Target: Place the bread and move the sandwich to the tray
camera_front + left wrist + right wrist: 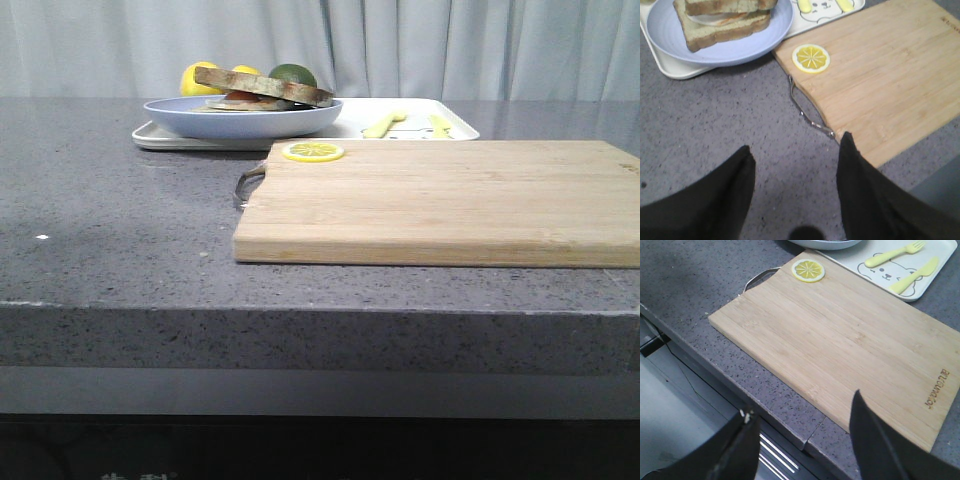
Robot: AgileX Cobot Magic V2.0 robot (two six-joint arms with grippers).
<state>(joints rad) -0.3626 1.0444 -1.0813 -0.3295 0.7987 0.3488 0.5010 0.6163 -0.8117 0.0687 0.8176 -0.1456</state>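
Two grippers are hovering with fingers spread wide and nothing between them: the left gripper [795, 170] over bare counter [120, 230] beside the cutting board's metal handle [807, 107], the right gripper [802, 435] over the counter's front edge at the board's near corner. Seen from the front, the cutting board [450, 200] is occupying the centre and 3 o'clock side, bare except for a lemon slice [313, 151] at its far-left corner. The sandwich [262, 88], two bread slices with egg white and a streak of orange showing between them, is sitting on a light-blue plate [180, 118] at 11 o'clock. The plate is resting on the white tray [450, 128], which also carries a yellow fork [895, 255] and knife [917, 274] over a bear print. The sandwich appears to be already within the tray area, so the task is probably near its end. A separate plain slice cannot be told apart from the stack.

Possible faults from here:
- The top slice is overhanging the stack and tilting; any brush from the left gripper could slide it off.
- The plate is overlapping the tray's rim, so a nudge could tip it.
- The lemon slice is lying near the left gripper's line of approach.
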